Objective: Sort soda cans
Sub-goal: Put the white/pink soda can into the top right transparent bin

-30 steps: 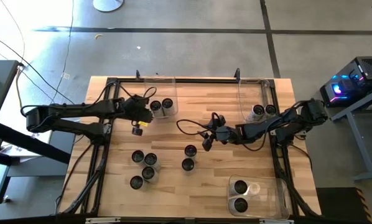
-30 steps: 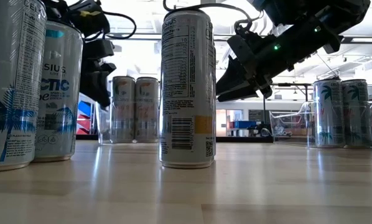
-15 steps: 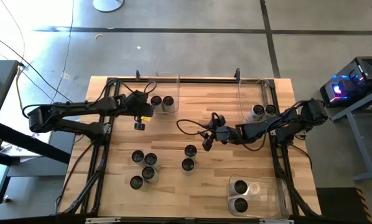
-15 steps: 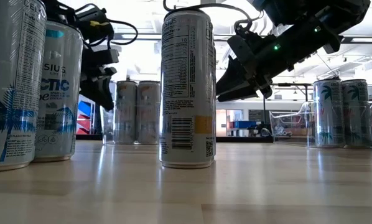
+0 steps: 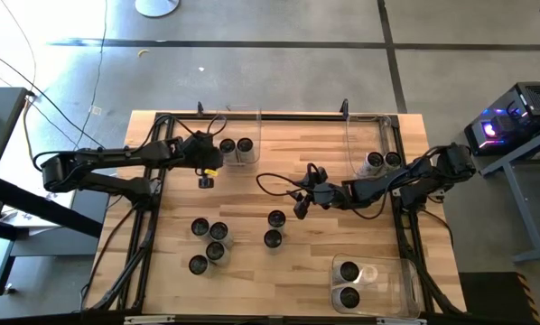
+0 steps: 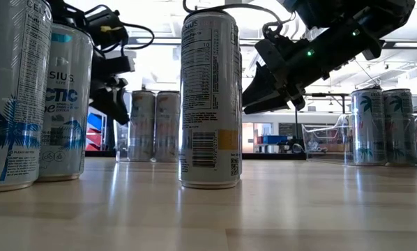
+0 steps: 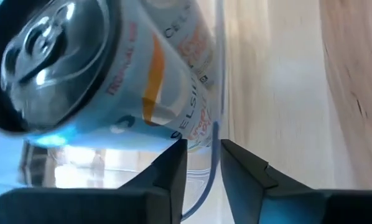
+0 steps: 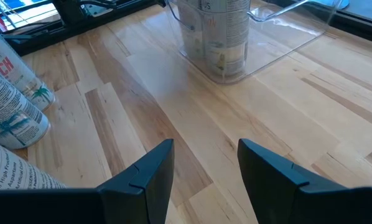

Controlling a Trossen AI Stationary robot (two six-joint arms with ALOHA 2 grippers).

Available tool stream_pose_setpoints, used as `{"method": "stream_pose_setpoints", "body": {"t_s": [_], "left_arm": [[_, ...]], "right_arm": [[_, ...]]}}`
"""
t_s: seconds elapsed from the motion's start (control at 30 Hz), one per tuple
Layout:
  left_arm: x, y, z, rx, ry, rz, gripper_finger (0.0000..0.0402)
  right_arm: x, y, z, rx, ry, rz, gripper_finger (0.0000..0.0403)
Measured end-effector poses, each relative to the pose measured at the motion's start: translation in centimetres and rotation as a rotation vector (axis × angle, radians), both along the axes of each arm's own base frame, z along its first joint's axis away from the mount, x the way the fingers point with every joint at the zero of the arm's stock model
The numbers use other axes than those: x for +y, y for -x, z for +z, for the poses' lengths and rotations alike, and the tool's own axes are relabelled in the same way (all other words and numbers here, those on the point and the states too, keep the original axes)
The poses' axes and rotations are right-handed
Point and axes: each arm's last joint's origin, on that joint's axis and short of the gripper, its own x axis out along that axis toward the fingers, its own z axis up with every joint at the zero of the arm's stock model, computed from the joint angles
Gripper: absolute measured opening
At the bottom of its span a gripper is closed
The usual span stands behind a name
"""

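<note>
**High view.** We list a wooden surface [image 5: 324, 257] with three clear bins. The far-left bin [image 5: 237, 134] holds two soda cans [image 5: 235, 147]. The far-right bin [image 5: 365, 143] holds two more [image 5: 382, 162], and the near-right bin [image 5: 398, 287] another two [image 5: 348, 283]. Loose on the surface we count a cluster of four cans [image 5: 209, 244] near the left and a pair [image 5: 274, 228] near the middle. The left pincer [image 5: 204, 180] sits at the far-left bin's edge, its fingers on either side of the wall. The right pincer [image 5: 299, 207] hangs over the middle of the surface, beside the loose pair.

**Low view.** We see one can [image 6: 210, 97] upright in the centre foreground and two [image 6: 38, 97] at the picture's left edge. The far-left bin's two cans [image 6: 153, 125] stand upright behind. The left pincer [image 6: 114, 104] is beside them, and the right pincer [image 6: 264, 97] is raised above the surface.

**Left wrist view.** We note the left pincer [image 7: 201, 163] with its fingers a narrow gap apart, gripping nothing. A can with orange lettering [image 7: 111, 68] stands behind the clear bin wall [image 7: 218, 93], right in front of the fingertips.

**Right wrist view.** We record the right pincer [image 8: 204, 155] spread and empty above bare wood. A clear bin [image 8: 279, 31] with cans [image 8: 217, 34] lies ahead, with other cans [image 8: 15, 106] off to the side.
</note>
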Motion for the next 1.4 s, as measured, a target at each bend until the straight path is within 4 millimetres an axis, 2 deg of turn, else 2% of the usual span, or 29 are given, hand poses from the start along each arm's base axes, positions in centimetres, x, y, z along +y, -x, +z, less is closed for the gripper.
{"method": "stream_pose_setpoints", "body": {"t_s": [0.33, 0.53, 0.8, 1.03, 1.23, 1.4], "left_arm": [[0.1, -0.1, 0.0, -0.071, 0.087, 0.140, 0.0167], [0.0, -0.1, 0.1, -0.104, 0.139, 0.210, 0.0181], [0.1, -0.2, 0.1, -0.141, 0.184, 0.274, 0.0181], [0.0, -0.2, 0.1, -0.152, 0.203, 0.289, 0.0213], [0.1, -0.3, 0.2, -0.168, 0.205, 0.296, 0.0255], [0.0, -0.2, 0.4, -0.182, 0.211, 0.307, 0.0266]], "right_arm": [[0.0, 0.0, 0.0, 0.001, 0.002, 0.001, 0.0174], [0.0, -0.2, 0.3, -0.030, 0.019, 0.013, 0.0174], [-0.1, 0.3, 2.8, -0.109, 0.084, 0.039, 0.0174], [0.1, 1.4, 5.6, -0.188, 0.128, 0.069, 0.0174], [0.5, 1.7, 5.9, -0.195, 0.141, 0.090, 0.0174], [0.6, 1.7, 5.9, -0.188, 0.134, 0.090, 0.0174]]}}
